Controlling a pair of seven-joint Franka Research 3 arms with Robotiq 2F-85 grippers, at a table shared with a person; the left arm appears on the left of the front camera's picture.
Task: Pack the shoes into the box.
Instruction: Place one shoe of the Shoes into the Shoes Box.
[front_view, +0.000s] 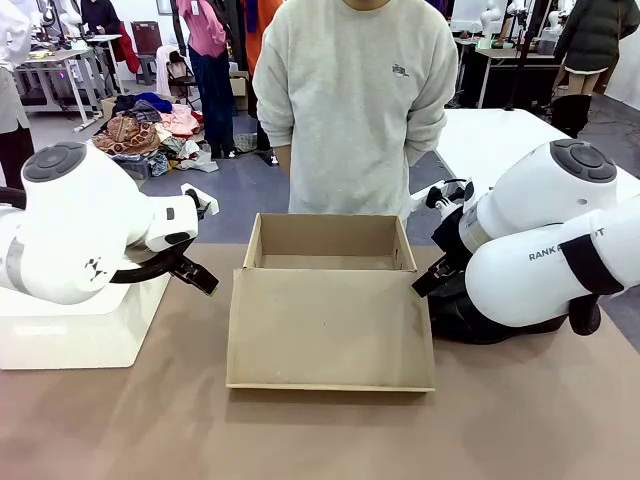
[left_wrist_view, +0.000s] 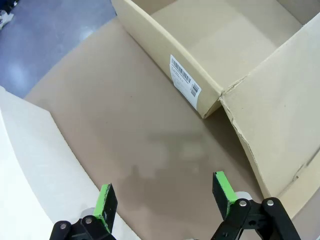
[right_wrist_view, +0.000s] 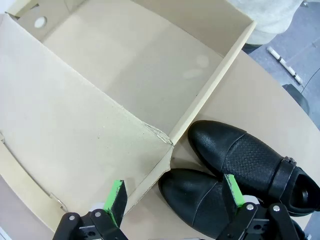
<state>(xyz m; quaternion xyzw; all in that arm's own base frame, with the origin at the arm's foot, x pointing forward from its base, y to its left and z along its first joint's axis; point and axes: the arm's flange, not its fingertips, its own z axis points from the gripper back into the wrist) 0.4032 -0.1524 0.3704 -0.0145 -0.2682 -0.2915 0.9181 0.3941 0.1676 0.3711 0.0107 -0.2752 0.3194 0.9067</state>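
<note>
- box (front_view: 330, 300) – tan cardboard, mid-table in front of the person (front_view: 355, 100), open, flap lid lying flat toward the robot; white barcode label (left_wrist_view: 185, 82) on its outer left wall
- shoes (right_wrist_view: 240, 170) – black pair, smooth toes, pebbled uppers, buckled strap on one; side by side on the table (front_view: 300, 440), just right of the box, toes at the corner where flap meets wall
- right gripper (right_wrist_view: 175, 194) – jaws spread wide, gripping nothing, hovers over the nearer shoe's toe and the flap edge
- left gripper (left_wrist_view: 164, 192) – jaws wide apart too, over bare table left of the box, beside a white plastic box (front_view: 80, 330)
</note>
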